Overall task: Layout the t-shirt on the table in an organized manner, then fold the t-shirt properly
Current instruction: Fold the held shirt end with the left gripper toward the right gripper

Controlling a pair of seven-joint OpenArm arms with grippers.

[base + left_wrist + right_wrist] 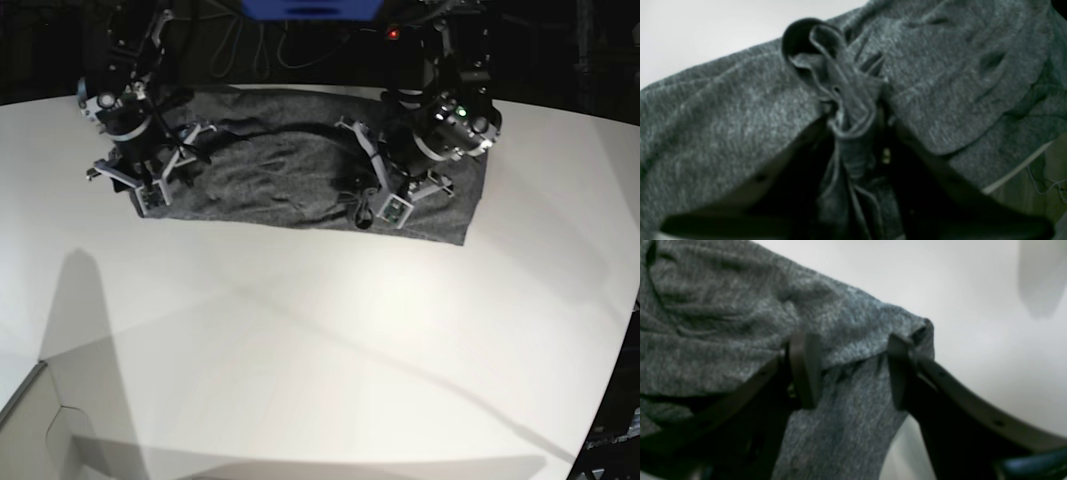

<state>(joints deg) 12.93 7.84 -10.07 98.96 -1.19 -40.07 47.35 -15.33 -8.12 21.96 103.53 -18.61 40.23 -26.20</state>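
The t-shirt [300, 175] is seen lying along the far edge of the table [320, 340], its long axis running side to side, parallel to that edge. It is spread but wrinkled, with a ridge of bunched cloth across its middle.

The right gripper [853, 370] is placed at one end of the shirt. In its wrist view the fingers [805, 370] stand well apart, and a fold of the end corner lies beneath them, with the tips bare above it; the cloth is not pinched.

The left gripper [375, 205] is set near the middle of the shirt's near hem, closer to the other end. In its wrist view a twisted rope of fabric runs up out of the dark space where the fingers would be. The fingers themselves are hidden by cloth and shadow, so it cannot be told whether the bunch is clamped or being let go.

Both arms are thus seen at the near hem, and the cloth lies away from the fingers toward the far edge. A flattening pull is judged to depend on that: the hem would be drawn toward the near edge, across the long axis.
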